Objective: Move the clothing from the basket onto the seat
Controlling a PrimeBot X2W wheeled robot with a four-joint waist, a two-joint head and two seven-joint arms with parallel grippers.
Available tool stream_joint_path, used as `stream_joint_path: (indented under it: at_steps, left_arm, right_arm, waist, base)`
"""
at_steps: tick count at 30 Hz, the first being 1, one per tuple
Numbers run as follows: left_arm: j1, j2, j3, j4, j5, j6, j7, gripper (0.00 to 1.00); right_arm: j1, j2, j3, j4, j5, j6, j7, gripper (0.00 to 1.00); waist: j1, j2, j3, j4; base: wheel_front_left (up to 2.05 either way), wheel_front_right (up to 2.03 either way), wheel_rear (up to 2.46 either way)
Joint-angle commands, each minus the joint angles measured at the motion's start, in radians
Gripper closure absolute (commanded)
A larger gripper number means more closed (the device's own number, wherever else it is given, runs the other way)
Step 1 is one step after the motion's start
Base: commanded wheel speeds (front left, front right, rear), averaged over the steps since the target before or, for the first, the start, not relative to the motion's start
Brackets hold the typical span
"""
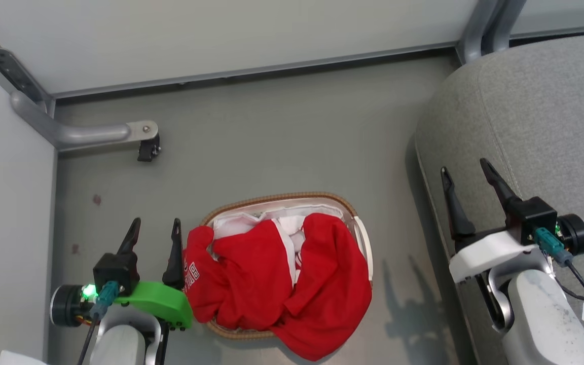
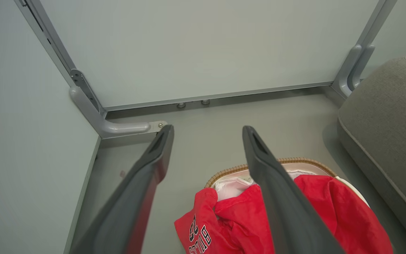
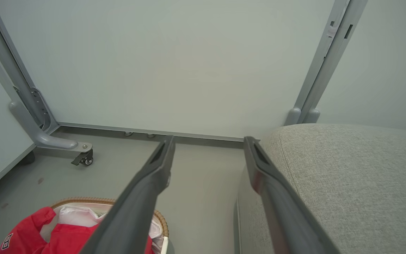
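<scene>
Clothing heaped in basket, overhanging rim

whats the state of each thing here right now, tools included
left tool: open, holding nothing, beside the basket
right tool: open, holding nothing, by the seat's edge
clothing: heaped in the basket, spilling over its near rim
basket: upright on the floor, loaded
seat: no clothing on the part in view
</scene>
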Motion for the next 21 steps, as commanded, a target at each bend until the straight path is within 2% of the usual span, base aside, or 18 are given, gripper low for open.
stream_joint_path:
  at_steps: [1, 10, 21]
  left_arm:
    - [-0.039, 0.001, -0.004, 0.008, 0.0, -0.008, -0.004, 0.0]
    - [-0.178, 0.0, -0.071, 0.1, -0.018, -0.024, -0.003, 0.0]
    - [-0.336, 0.027, -0.188, 0.364, -0.022, -0.025, -0.003, 0.0]
  right_arm:
    - [-0.025, -0.001, -0.003, -0.012, -0.005, 0.0, -0.005, 0.0]
    - [-0.121, 0.007, -0.004, -0.076, -0.017, 0.0, -0.004, 0.0]
    - [-0.213, 0.007, 0.039, -0.118, 0.027, 0.0, -0.004, 0.0]
  waist:
    - [0.0, 0.0, 0.092, -0.022]
    - [0.0, 0.0, 0.256, -0.051]
    - [0.0, 0.0, 0.406, -0.099]
  base:
    - [0.0, 0.0, 0.0]
    - [0.0, 0.0, 0.0]
    - [0.0, 0.0, 0.0]
